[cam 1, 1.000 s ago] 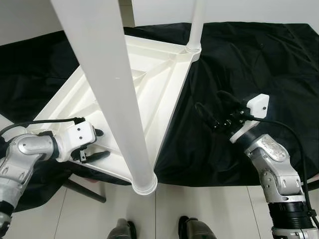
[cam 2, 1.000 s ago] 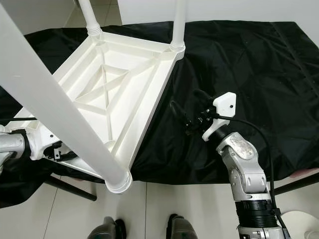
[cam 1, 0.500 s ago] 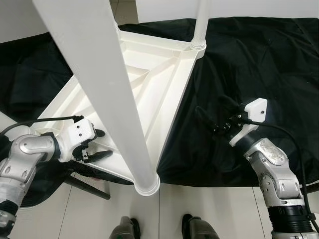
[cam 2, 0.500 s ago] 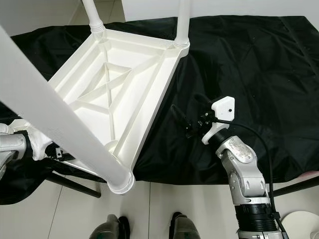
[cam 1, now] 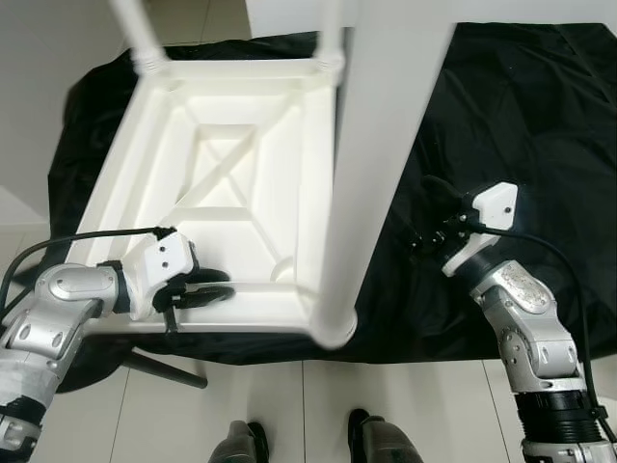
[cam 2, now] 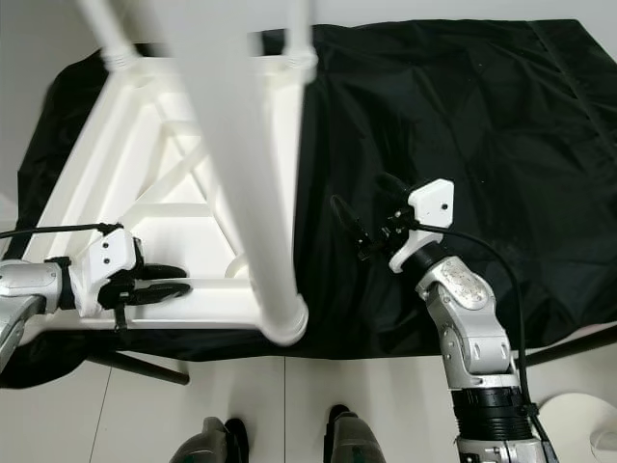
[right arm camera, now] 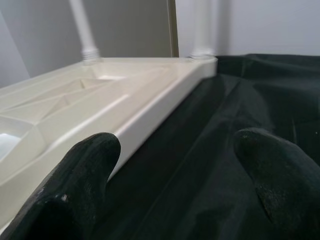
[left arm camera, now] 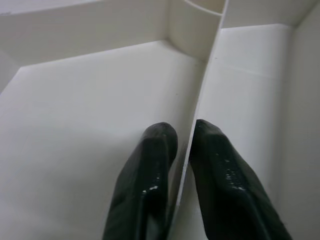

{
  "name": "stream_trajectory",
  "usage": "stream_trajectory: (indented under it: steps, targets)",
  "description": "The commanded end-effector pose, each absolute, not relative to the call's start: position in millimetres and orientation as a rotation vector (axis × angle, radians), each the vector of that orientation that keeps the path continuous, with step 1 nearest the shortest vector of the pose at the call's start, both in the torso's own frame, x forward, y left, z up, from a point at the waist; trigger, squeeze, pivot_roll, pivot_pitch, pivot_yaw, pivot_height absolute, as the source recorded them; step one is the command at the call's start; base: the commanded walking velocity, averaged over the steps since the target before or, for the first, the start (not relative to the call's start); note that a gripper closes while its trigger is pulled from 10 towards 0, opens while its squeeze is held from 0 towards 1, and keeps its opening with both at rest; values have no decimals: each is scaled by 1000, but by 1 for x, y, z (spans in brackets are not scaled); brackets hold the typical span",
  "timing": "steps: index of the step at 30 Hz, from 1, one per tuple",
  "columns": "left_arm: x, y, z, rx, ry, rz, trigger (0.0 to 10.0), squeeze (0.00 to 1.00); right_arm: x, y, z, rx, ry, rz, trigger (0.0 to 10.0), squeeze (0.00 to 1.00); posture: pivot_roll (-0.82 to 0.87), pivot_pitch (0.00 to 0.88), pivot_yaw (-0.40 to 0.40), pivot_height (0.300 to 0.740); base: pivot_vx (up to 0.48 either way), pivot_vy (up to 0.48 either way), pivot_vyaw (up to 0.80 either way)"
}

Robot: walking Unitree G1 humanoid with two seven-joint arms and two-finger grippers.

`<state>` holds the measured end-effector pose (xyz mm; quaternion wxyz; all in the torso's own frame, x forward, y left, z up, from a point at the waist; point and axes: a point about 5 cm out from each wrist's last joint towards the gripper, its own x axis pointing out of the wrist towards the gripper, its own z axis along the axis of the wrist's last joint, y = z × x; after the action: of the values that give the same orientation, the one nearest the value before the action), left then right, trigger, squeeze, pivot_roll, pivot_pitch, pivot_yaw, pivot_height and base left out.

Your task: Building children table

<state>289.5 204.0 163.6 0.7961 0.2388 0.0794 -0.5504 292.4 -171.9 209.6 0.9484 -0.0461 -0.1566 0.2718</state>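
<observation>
White plastic children's table (cam 1: 231, 183) lies inverted on the black-draped bench (cam 1: 501, 116). Left hand (left arm camera: 182, 150) pinches a thin underside rib (left arm camera: 200, 100); right hand (cam 2: 371, 217) hovers spread. The pinch should stay firm so the rib cannot slip.

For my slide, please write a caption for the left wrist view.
Left gripper shut on a thin rib inside the upturned white table.

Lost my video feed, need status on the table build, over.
Left hand shut on a rib of the upturned white table. Right hand open, empty, over the black cloth. Near leg blocks view.
</observation>
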Motion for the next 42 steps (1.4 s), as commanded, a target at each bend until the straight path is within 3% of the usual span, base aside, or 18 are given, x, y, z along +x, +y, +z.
stream_trajectory:
  steps: [1,4,5,6,11,12,16,17,25,26,30,31,32,36,42]
  targets:
    - [289,216,163,482,174,-1095,0,0,292,-167,209,-101,-322,576,10000,0,-4,232,92,740,0,0,0]
    - [290,214,164,481,162,-1087,0,0,293,-167,209,-104,-321,579,10000,0,-7,231,87,740,0,0,0]
    - [290,211,164,488,154,-1082,3294,0,293,-167,210,-107,-321,581,10000,0,-10,229,82,740,0,0,0]
    - [291,205,164,493,139,-1075,10000,0,294,-168,210,-110,-320,578,10000,0,-15,228,78,740,0,0,0]
    - [293,193,165,466,112,-1054,10000,0,296,-171,210,-105,-314,560,10000,0,-19,228,74,740,0,0,0]
    - [294,190,167,432,99,-1045,10000,1000,297,-173,209,-91,-311,537,10000,0,-24,229,75,740,0,0,0]
    - [294,186,171,401,72,-1040,10000,1000,298,-176,207,-71,-308,490,10000,0,-30,229,80,740,0,0,0]
    - [291,186,178,411,45,-1003,10000,0,300,-182,204,-72,-293,411,10000,0,-35,232,85,740,0,0,0]
    - [287,190,197,351,-64,-907,10000,0,296,-188,200,-57,-273,371,10000,0,-48,233,95,740,0,0,0]
    - [285,193,205,305,-101,-861,10000,0,294,-189,201,-33,-276,372,10000,1000,-53,232,94,740,0,0,0]
    - [274,196,217,221,-167,-809,10000,0,289,-189,202,19,-288,399,10000,1000,-50,229,88,740,0,0,0]
    - [271,196,219,211,-174,-809,10000,0,288,-189,202,21,-288,401,10000,639,-49,230,88,740,0,0,0]
    - [265,197,224,186,-182,-800,10000,0,284,-188,202,26,-279,452,10000,0,-45,225,83,740,0,0,0]
    - [246,196,229,85,-157,-894,10000,0,275,-187,199,65,-239,580,10000,0,-39,221,75,740,0,0,0]
    - [219,192,214,212,-42,-982,10000,0,265,-210,198,78,-189,705,10000,0,-25,211,72,740,0,0,0]
